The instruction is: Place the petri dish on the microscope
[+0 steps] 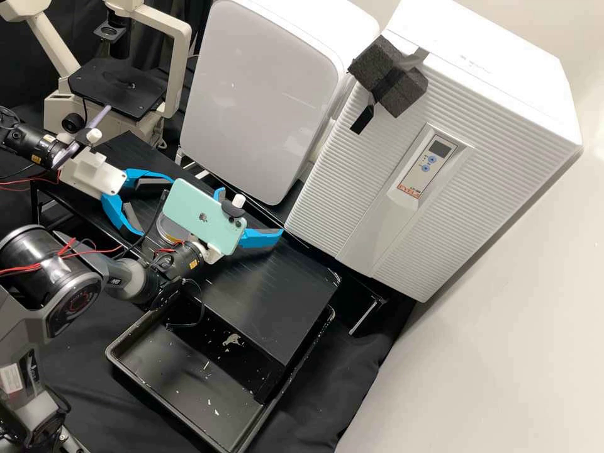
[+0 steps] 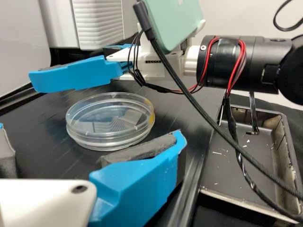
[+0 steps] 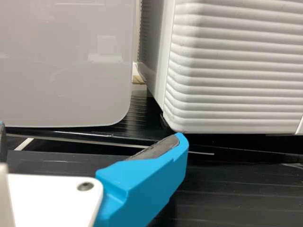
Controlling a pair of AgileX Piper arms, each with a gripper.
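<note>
Where the black bench (image 1: 277, 289) runs between the two arms, a clear round petri dish (image 2: 109, 125) lies flat on it, partly hidden in the high view behind the mint-green phone (image 1: 204, 217) on the right arm. The left gripper (image 1: 157, 207) has its jaws released and spread wide, its blue fingers (image 2: 137, 189) reaching down towards the bench; the dish sits near them, ungripped. The right gripper (image 1: 251, 211) is released too, its jaws wide apart over the bench, on the other side of the dish from the left one.

The microscope (image 1: 179, 69), with its flat black stage (image 1: 94, 85), stands behind the left arm, well apart from the dish. Past the bench's far edge are a white appliance with a smooth, rounded front (image 1: 258, 100) and a white ribbed cabinet (image 1: 352, 182) with a dark foam block (image 1: 384, 75) on it. A black tray (image 1: 182, 371) with pale flecks lies beside the bench, partly beneath its edge.
</note>
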